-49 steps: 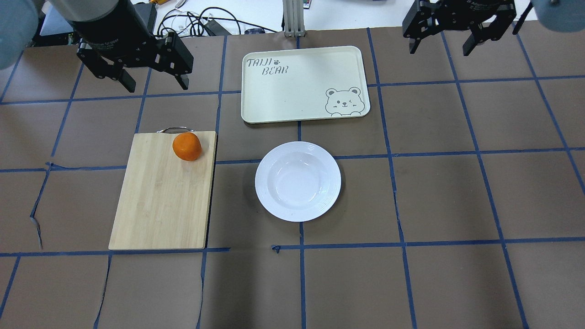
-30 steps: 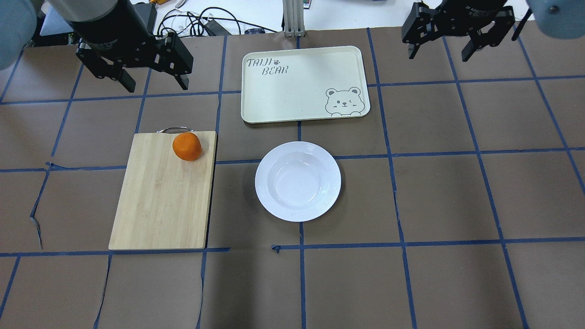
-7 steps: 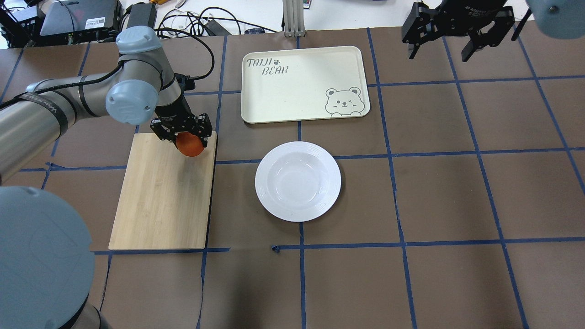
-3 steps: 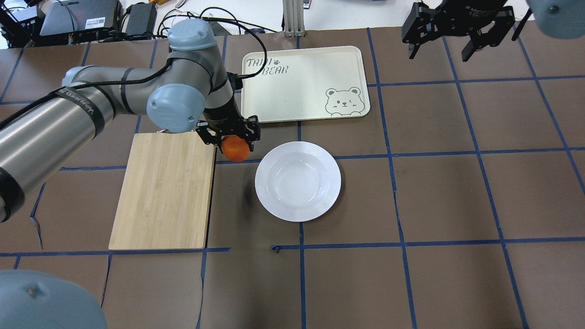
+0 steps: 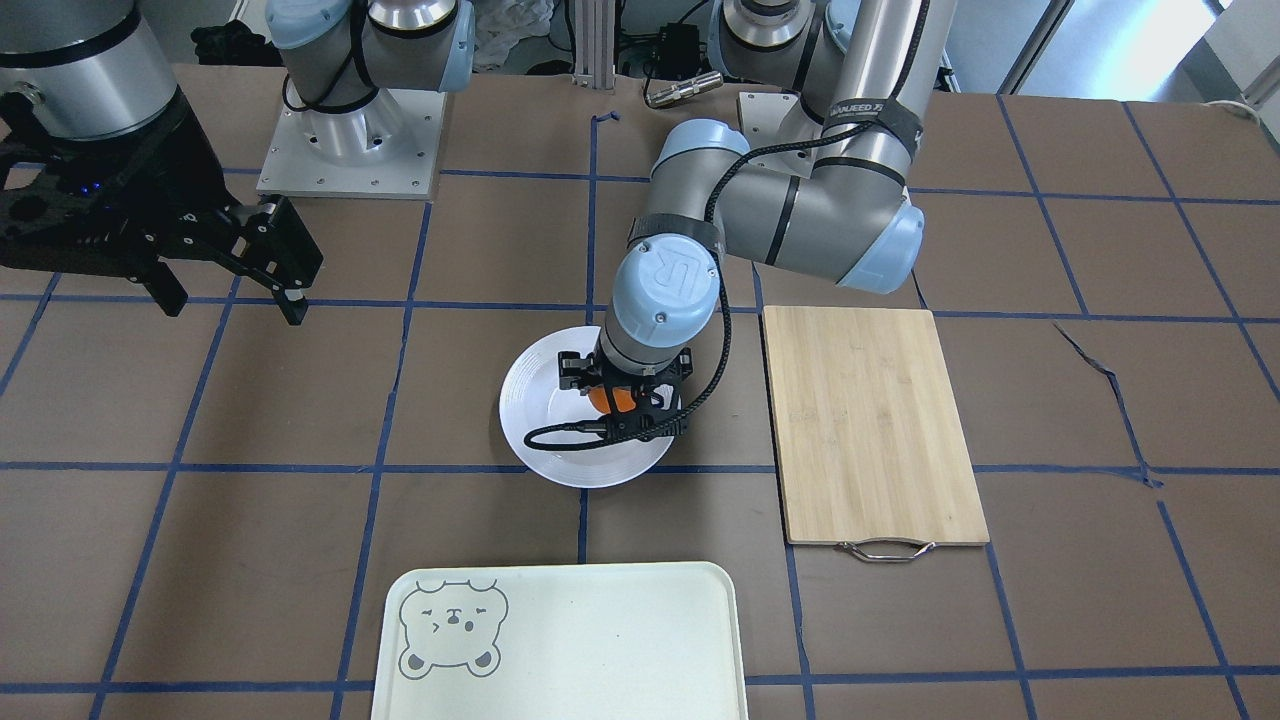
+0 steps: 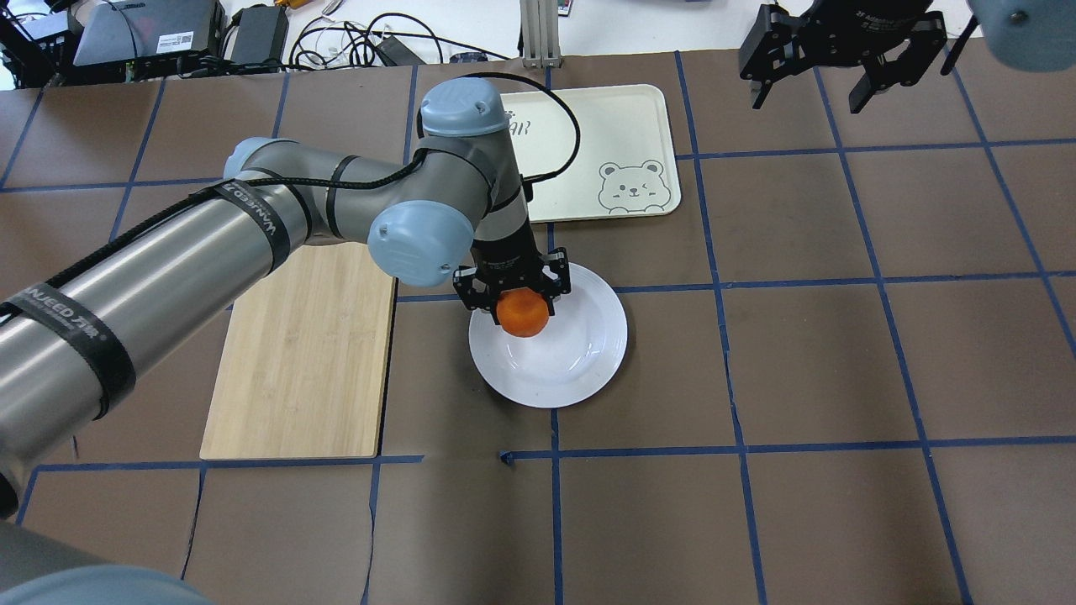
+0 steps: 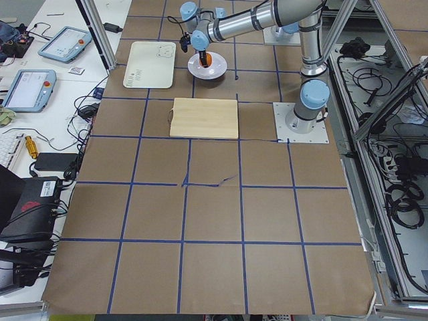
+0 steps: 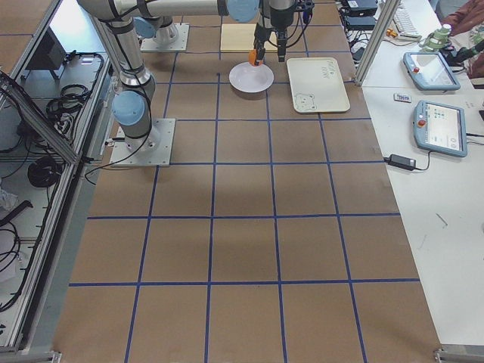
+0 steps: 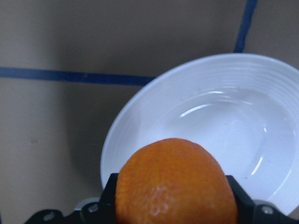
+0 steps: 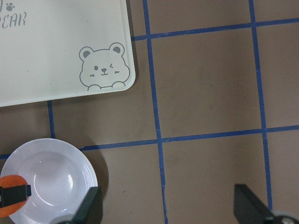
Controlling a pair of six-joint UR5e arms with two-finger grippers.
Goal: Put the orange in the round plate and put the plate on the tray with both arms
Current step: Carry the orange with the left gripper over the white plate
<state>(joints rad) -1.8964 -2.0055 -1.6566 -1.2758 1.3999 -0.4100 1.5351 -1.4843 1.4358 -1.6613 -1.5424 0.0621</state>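
Observation:
My left gripper (image 6: 517, 302) is shut on the orange (image 6: 522, 313) and holds it a little above the round white plate (image 6: 588, 353), over the plate's left part. The left wrist view shows the orange (image 9: 175, 182) between the black fingers, with the plate (image 9: 224, 116) below it. From the front the orange (image 5: 612, 398) is mostly hidden by the wrist. The pale tray (image 6: 622, 134) with the bear face lies beyond the plate, partly covered by the left arm. My right gripper (image 6: 809, 92) hangs open and holds nothing at the far right, above the table.
A bamboo cutting board (image 6: 303, 361) with a metal handle lies left of the plate, under the left arm. Cables and boxes (image 6: 252, 34) crowd the far table edge. Brown mats with blue tape lines (image 6: 740, 445) cover the table.
My left arm came down, closed on the orange on the cutting board, and carried it right to over the plate. The right arm has stayed almost still.

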